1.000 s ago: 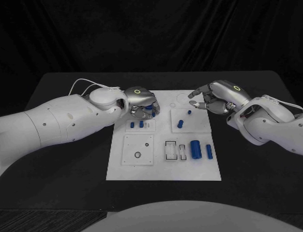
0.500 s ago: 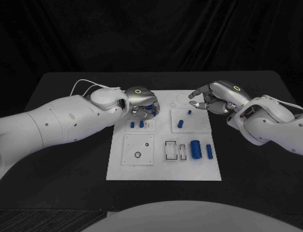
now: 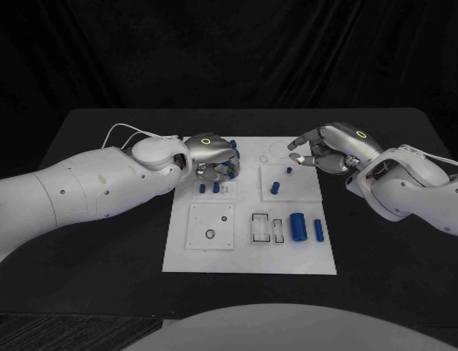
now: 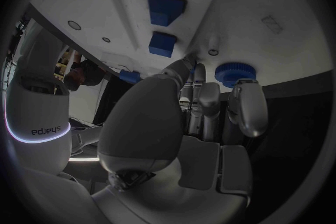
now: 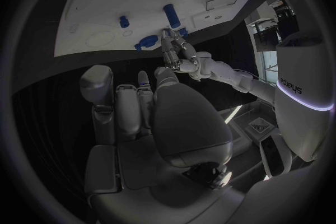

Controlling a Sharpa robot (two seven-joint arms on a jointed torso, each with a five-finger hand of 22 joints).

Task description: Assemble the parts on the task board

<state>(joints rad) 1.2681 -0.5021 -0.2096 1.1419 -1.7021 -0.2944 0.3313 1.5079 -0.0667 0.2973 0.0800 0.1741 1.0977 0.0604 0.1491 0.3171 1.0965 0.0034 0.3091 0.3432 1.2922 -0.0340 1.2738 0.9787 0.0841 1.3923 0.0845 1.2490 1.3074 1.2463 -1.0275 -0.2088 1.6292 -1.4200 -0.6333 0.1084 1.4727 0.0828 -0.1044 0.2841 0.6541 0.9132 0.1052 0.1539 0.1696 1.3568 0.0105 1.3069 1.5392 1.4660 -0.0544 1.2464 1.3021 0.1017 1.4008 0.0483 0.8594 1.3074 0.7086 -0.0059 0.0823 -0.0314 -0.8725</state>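
Two robot hands hover over the task board [image 3: 248, 252] at frame centre. My left robot hand [image 3: 212, 157] is curled above the two small blue parts [image 3: 209, 188] upper left on the board; whether it grips anything I cannot tell. My right robot hand [image 3: 324, 151] seems empty, fingers apart. Next, I judge, comes seating a part.

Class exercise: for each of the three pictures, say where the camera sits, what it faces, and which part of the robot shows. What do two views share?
Head view: on the robot's head, looking down at the task board; both arms show.
Left wrist view: behind the left hand, facing the board's blue parts.
Right wrist view: behind the right hand, facing the board; the left hand shows across it.
Shared: the round blue part.
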